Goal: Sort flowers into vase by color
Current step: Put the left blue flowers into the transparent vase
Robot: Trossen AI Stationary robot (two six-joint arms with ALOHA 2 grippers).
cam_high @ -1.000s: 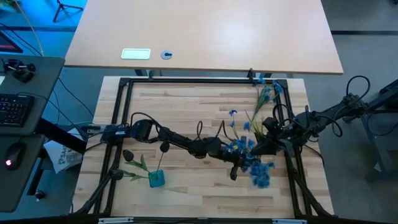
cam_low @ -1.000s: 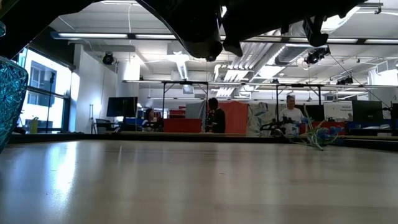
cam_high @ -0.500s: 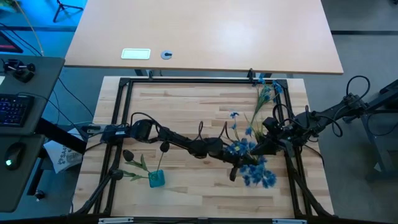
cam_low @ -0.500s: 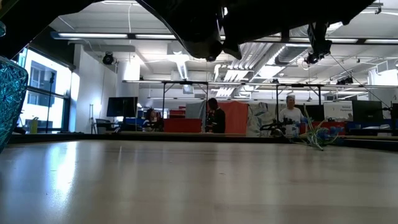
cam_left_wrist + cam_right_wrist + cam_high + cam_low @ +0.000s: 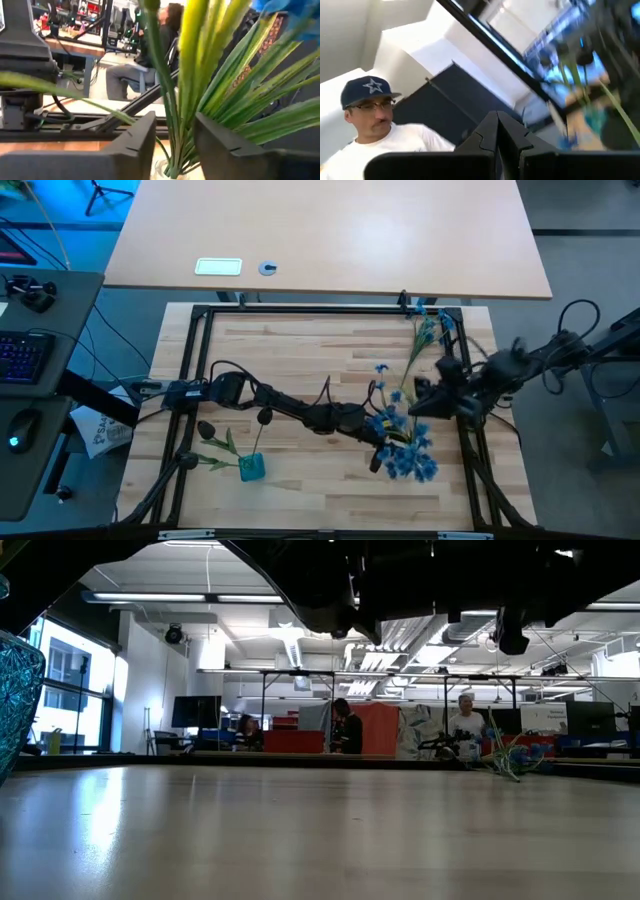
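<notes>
Near the bench's right edge, the left gripper [image 5: 384, 442], fingers parted around green stems, has let go of a blue-blossomed sprig [image 5: 405, 452], probably light and floppy, best pinched low on its stems; the right gripper [image 5: 420, 406], fingers together, hangs beside.

A blue sprig [image 5: 405, 450] stands in a clear vase at my left gripper [image 5: 378, 442], its stems between my fingers [image 5: 135, 145]. Another blue sprig [image 5: 428, 330] lies beyond it. 3 dark-budded stems [image 5: 215, 442] stand in the teal vase [image 5: 252, 468].
</notes>
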